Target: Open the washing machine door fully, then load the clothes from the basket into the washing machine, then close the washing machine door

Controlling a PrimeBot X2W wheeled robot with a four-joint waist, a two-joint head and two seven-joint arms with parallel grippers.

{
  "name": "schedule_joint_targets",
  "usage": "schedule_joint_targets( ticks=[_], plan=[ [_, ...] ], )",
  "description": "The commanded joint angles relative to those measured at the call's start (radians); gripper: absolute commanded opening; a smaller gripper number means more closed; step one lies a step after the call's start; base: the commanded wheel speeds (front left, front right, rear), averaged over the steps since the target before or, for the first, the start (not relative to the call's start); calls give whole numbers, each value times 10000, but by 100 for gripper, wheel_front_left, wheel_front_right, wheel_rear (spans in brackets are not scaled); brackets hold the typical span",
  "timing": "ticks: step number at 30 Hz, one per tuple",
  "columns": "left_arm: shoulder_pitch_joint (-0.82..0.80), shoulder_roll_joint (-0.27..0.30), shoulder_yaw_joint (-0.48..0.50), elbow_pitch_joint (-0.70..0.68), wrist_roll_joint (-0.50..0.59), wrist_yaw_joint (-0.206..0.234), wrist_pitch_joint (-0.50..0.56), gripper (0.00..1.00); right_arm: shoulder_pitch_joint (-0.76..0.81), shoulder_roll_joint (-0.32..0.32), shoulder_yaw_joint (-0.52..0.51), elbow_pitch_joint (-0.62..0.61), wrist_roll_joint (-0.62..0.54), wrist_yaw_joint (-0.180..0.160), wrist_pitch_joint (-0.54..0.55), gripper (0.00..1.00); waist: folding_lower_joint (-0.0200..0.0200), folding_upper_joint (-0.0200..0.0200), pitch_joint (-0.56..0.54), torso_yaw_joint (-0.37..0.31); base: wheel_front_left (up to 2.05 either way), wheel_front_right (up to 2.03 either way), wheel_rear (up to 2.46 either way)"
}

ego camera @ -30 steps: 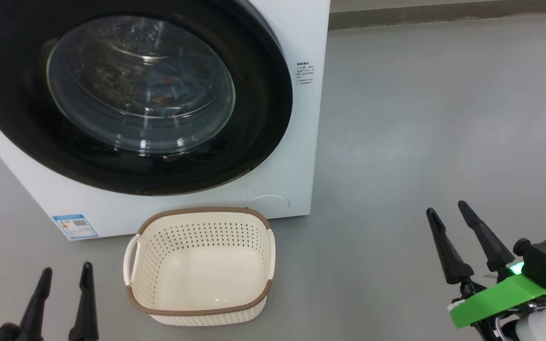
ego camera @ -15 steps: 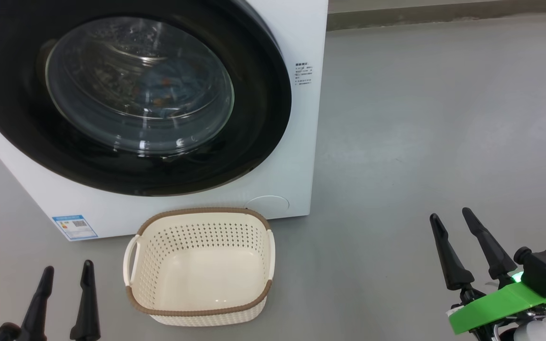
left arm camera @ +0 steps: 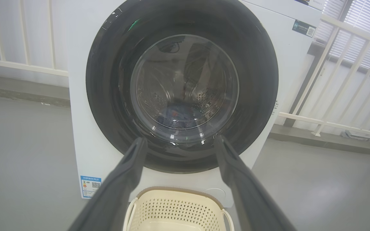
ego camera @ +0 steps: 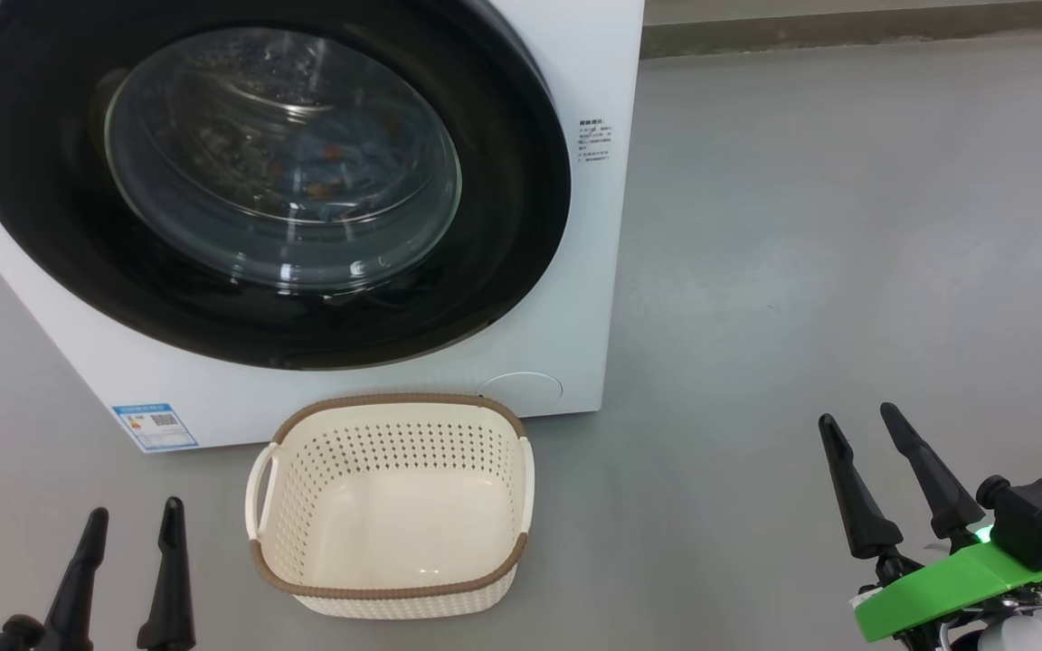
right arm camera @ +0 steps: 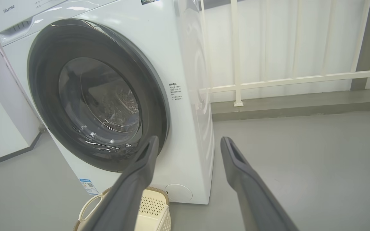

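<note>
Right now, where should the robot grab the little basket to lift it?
Probably its left side handle, approached from the robot's left by the open left end effector: the basket stands upright and empty, and that loop sticks out, thin enough to pinch.

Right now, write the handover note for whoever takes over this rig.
Left gripper: open, empty, low to the left of the basket.
Right gripper: open, empty, well to its right.
Washing machine door: shut.
Clothes: inside the washing machine, seen through the glass.
Basket: empty, on the floor in front of it.
Done, by the look of it: loading and closing.
Left: nothing apparent.
</note>
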Motion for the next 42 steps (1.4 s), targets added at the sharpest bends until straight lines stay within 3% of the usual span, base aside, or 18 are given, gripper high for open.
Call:
schedule_joint_targets(
  ticks=[1, 42],
  plan=[
    [-241, 200, 341, -238, -81, 6, -65, 100, -253, -106, 111, -177, -113, -2, -51, 100, 0, 0, -9, 18, 0, 0, 0],
    [-308, 238, 356, -56, 207, 6, -65, 100, -287, -61, 206, 7, -43, -2, -51, 100, 0, 0, -45, 43, 0, 0, 0]
  ],
)
